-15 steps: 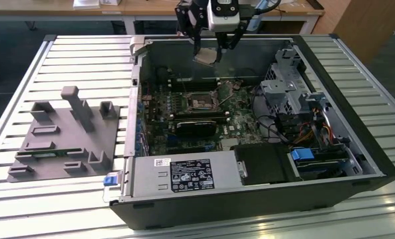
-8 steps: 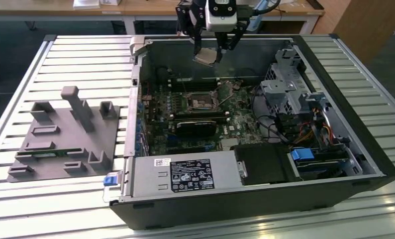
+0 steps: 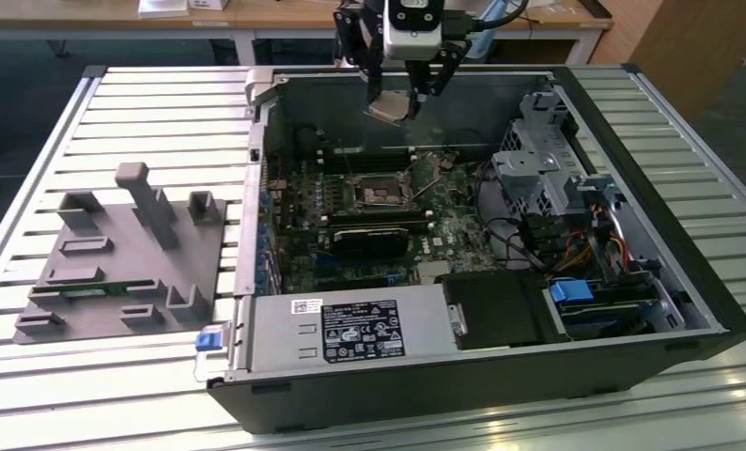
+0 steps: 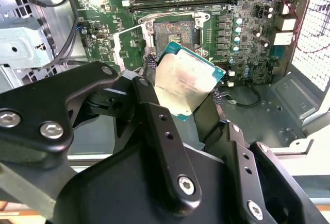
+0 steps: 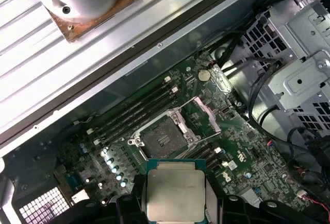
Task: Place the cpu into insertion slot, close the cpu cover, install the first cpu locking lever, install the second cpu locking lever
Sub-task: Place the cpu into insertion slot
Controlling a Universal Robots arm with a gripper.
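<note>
Gripper [image 3: 401,99]: clamped on the cpu [image 4: 185,82] by its edges, presumably sparing its underside; chip tilted, high above the uncovered insertion slot [image 5: 164,140], case's far side.

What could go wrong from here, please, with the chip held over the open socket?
1. The cpu sits tilted in the gripper's jaws, held by its edges, so it might slip or land skewed in the insertion slot.
2. The open cpu cover stands beside the slot; an off-centre descent could clip it.
</note>
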